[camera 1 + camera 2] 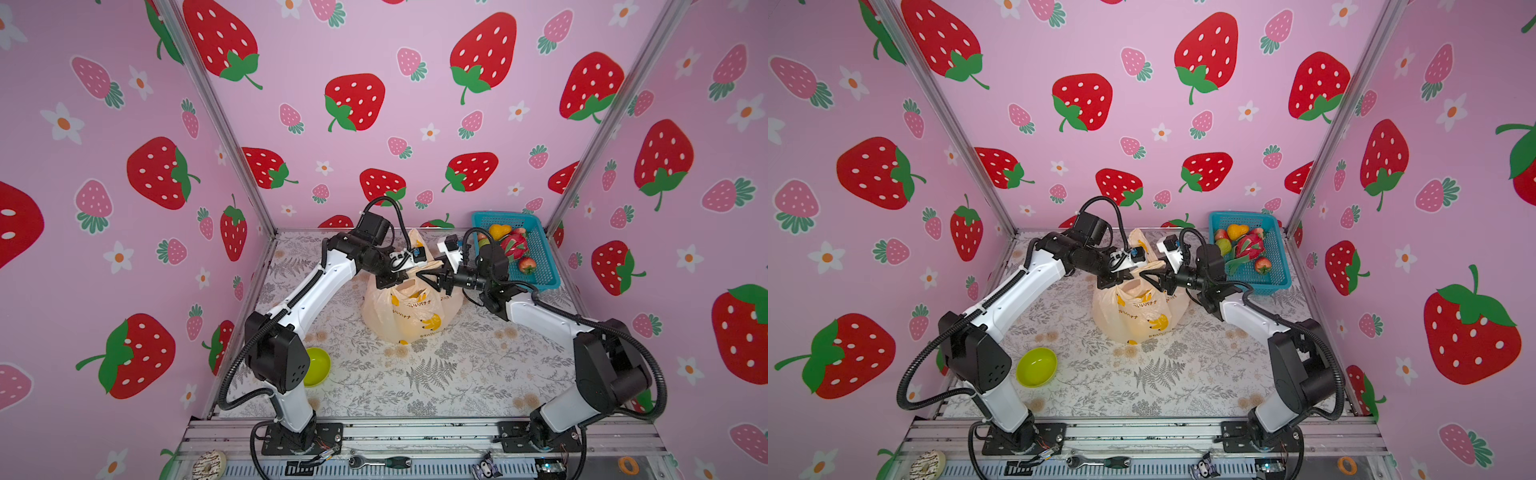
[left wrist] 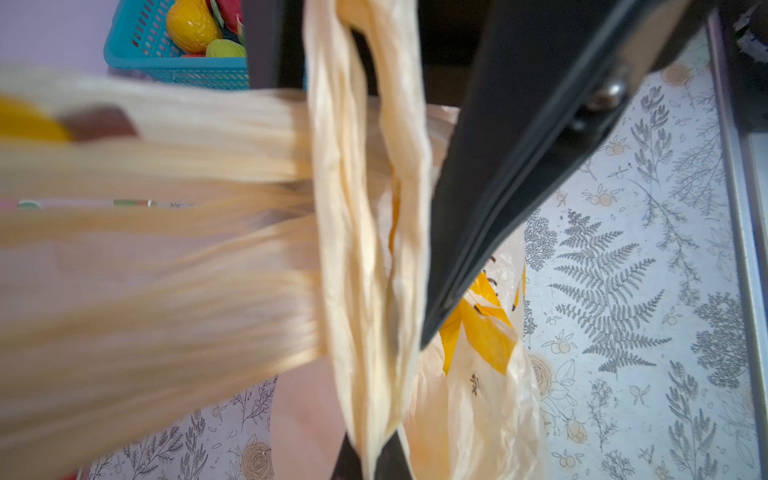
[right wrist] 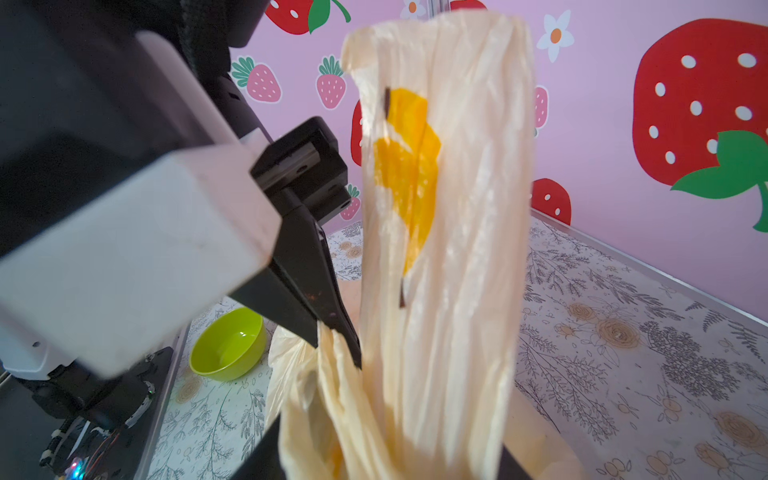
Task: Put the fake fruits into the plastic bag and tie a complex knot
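Left gripper [image 3: 338, 338] pinches bag [image 1: 409, 316]; right [image 1: 425, 281] (wider).

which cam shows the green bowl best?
A top view: the green bowl sits whole and sharp, rim and empty inside clear. In a top view the left arm covers part of it. The right wrist view shows it nearly whole but soft. The left wrist view misses it.

Plastic bag [image 1: 409, 309] and basket [image 1: 542, 266] block the rear; front table [image 1: 457, 374] open.
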`<move>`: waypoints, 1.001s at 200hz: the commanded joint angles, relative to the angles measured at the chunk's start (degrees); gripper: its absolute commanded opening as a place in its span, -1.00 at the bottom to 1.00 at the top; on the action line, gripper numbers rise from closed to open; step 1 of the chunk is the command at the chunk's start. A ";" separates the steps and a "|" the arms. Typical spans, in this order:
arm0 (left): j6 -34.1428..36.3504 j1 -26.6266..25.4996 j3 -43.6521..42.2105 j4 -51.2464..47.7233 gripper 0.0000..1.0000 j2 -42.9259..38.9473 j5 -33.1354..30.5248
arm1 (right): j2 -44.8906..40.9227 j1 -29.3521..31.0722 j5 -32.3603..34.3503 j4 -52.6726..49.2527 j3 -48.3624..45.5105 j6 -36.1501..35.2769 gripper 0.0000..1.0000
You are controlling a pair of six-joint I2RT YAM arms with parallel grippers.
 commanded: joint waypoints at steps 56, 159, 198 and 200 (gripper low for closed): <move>0.66 -0.35 1.75 -0.72 -0.98 -0.28 0.99 | -0.04 -0.13 0.53 1.33 -0.46 -0.94 -1.00; -31.45 8.04 -5.41 22.93 0.49 -8.44 24.11 | -3.02 -0.05 -0.40 0.09 -3.16 -7.13 -1.00; -42.37 8.26 1.33 23.34 0.58 -2.67 28.60 | -3.66 0.24 -2.34 1.92 -4.56 -8.41 -1.00; -42.77 8.28 1.64 23.38 0.59 -2.37 28.60 | -3.66 0.31 -2.37 2.00 -4.60 -8.45 -1.00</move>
